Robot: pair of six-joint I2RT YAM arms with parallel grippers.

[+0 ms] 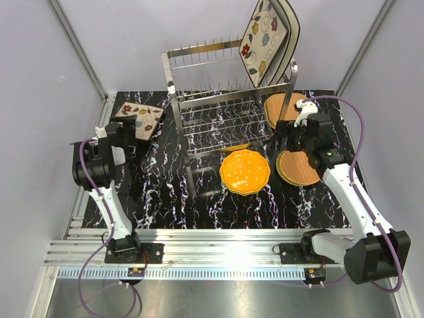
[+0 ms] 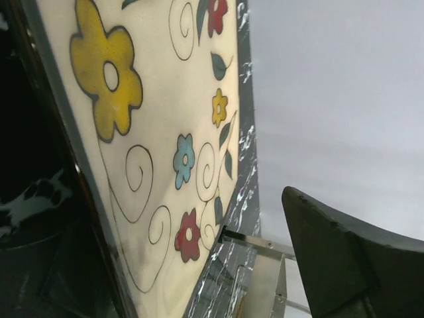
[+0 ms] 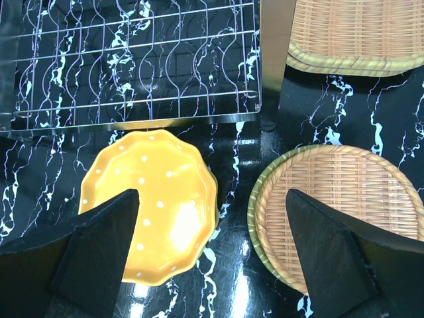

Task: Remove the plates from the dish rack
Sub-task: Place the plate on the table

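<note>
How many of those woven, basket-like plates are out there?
2 woven plates: one right of the orange plate, the other farther back, beside the dish rack's right end.

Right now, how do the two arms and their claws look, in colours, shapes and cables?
The left arm and right arm match: white links, black joint housings, a purple cable looping alongside each. The left claw and right claw have dark, wedge-shaped fingers.

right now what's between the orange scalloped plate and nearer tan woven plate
Bare black marbled tabletop separates orange scalloped plate and tan woven plate; right wrist view shows it.
</note>
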